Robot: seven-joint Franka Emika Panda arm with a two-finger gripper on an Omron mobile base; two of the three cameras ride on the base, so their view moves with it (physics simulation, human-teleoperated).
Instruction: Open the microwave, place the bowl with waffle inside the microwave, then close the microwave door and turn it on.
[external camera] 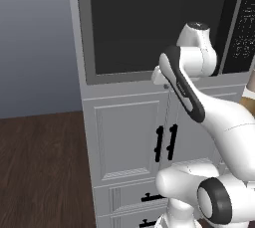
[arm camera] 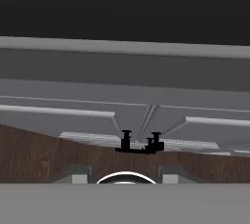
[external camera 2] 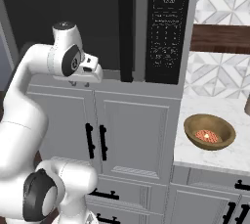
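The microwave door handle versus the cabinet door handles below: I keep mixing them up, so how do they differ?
The microwave door handle is one tall, thick vertical bar running the door's height; the cabinet door handles are a pair of short, thin bars side by side. The microwave door handle sits high, beside the control strip; the cabinet door handles sit lower, where two grey cabinet doors meet. Both are black and upright.

Grey panelled cabinets [external camera 2: 132, 130] with paired black vertical handles [external camera 2: 96, 141] serve as the landmark: a white marble counter [external camera 2: 215, 155] adjoins their right side, a patterned tile backsplash [external camera 2: 219, 78] and a dark wooden shelf [external camera 2: 219, 38] rise above that counter, and dark wood flooring [external camera: 42, 167] spreads to their left.
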